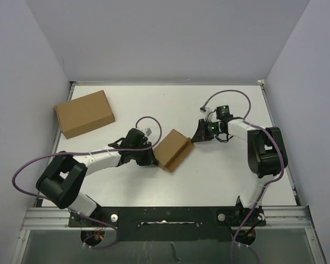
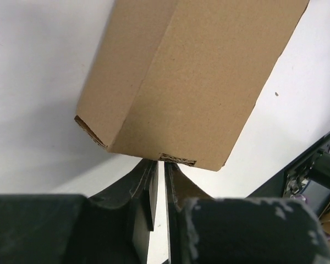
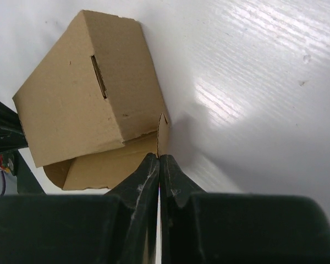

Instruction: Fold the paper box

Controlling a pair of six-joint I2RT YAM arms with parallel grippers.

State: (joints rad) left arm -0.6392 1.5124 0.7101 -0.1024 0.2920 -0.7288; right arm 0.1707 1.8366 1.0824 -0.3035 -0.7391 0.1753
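Right tool (image 3: pixel 159 157) pinches a loose tab (image 3: pixel 163 131) of the paper box (image 3: pixel 82 93); left tool (image 2: pixel 160 163) nearly clenched at its edge, grip unclear. Walls stand; closing seems left.

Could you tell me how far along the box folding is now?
Done: the small brown cardboard mailer box stands folded into shape. In hand: the left fingers are at its edge; the shut right fingers pinch an upright side tab. Left, apparently: tucking that tab and closing the gaping end.

One paper box (image 1: pixel 173 149), one larger box (image 1: pixel 85 113), two arms (image 1: pixel 102 158) (image 1: pixel 262 144).
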